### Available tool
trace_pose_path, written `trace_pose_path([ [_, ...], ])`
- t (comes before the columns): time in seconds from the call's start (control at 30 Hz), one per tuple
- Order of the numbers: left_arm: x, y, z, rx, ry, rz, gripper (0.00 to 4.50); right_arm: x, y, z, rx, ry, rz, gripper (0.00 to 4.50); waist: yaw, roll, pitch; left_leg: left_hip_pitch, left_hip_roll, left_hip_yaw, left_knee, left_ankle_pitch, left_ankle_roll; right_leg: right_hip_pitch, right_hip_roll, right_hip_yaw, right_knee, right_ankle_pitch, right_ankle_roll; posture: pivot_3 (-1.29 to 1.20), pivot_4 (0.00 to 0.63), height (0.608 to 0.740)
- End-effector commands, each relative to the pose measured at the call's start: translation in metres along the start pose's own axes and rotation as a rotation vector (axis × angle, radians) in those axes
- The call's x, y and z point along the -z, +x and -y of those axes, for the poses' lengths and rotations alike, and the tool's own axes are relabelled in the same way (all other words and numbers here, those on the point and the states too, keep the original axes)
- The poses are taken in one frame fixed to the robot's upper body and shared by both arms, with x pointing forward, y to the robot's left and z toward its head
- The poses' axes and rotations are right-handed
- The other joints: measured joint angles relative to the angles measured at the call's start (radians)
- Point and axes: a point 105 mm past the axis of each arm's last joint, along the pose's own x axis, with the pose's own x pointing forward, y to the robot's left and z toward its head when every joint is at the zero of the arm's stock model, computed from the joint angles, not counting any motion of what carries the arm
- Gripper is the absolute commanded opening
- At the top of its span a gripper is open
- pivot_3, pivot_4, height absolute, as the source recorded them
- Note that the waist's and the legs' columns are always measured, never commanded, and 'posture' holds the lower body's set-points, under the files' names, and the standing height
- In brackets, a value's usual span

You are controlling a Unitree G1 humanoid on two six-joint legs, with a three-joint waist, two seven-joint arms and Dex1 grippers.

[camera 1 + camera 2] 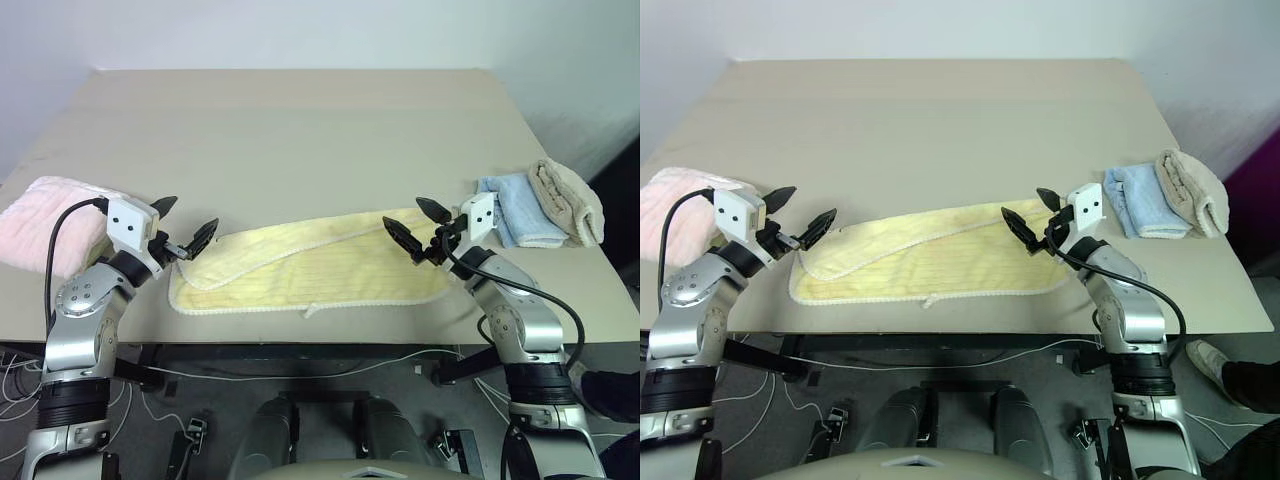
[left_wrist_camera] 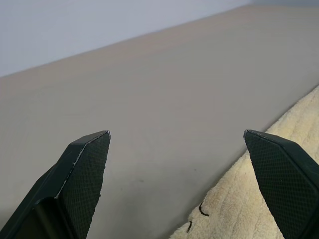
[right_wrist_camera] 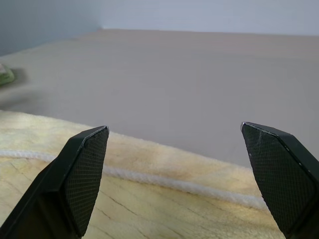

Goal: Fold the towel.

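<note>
Left gripper (image 1: 187, 226) and right gripper (image 1: 410, 224), both black two-fingered, spread wide and holding nothing, poised one above each end of the pale yellow terry-cloth towel (image 1: 310, 270). Long towel lying flat along the near edge of the beige table (image 1: 300, 130), already doubled lengthwise with its stitched hem showing, pink folded towel (image 1: 45, 225) off to the left, light blue folded towel (image 1: 515, 210) and beige folded towel (image 1: 570, 200) off to the right. Best done, judging from here, by lowering onto one end, pinching both layers together at the hem, then carrying that end across with edges kept lined up.

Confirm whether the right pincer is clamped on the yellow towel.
No: the right pincer stands open above the towel, its two black fingers spread apart with no cloth between them.
</note>
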Motion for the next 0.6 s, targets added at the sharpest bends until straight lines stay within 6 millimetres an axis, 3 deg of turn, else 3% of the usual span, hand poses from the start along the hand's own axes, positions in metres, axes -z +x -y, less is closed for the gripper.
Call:
trace_pose_path([
  [0.03, -0.013, -0.008, -0.004, -0.009, 0.039, 0.032, 4.50, -0.013, 0.003, -0.003, -0.028, -0.032, 0.047, 4.46, 0.000, 0.000, 0.000, 0.000, 0.000, 0.000, 0.000, 0.000, 0.000, 0.000, 0.000, 0.000, 0.000, 0.000, 0.000, 0.00, 0.150, 0.740],
  [0.2, -0.011, -0.013, -0.001, -0.009, 0.038, 0.015, 4.50, -0.011, -0.001, 0.004, -0.016, -0.036, 0.032, 4.46, 0.001, 0.000, 0.000, 0.000, 0.000, 0.000, 0.000, 0.000, 0.000, 0.000, 0.000, 0.000, 0.000, 0.000, 0.000, 0.00, 0.150, 0.740],
  [0.4, -0.011, -0.020, -0.001, -0.017, 0.037, 0.006, 4.50, -0.006, 0.002, -0.001, -0.039, -0.045, 0.014, 4.46, 0.000, 0.000, 0.000, 0.000, 0.000, 0.000, 0.000, 0.000, 0.000, 0.000, 0.000, 0.000, 0.000, 0.000, 0.000, 0.00, 0.150, 0.740],
  [0.6, -0.012, -0.014, 0.005, -0.002, 0.023, 0.024, 4.50, -0.006, -0.007, 0.002, -0.062, -0.111, -0.033, 4.46, 0.003, 0.000, 0.000, 0.000, 0.000, 0.000, 0.000, 0.000, 0.000, 0.000, -0.001, 0.000, 0.000, 0.000, 0.000, 0.00, 0.150, 0.740],
])
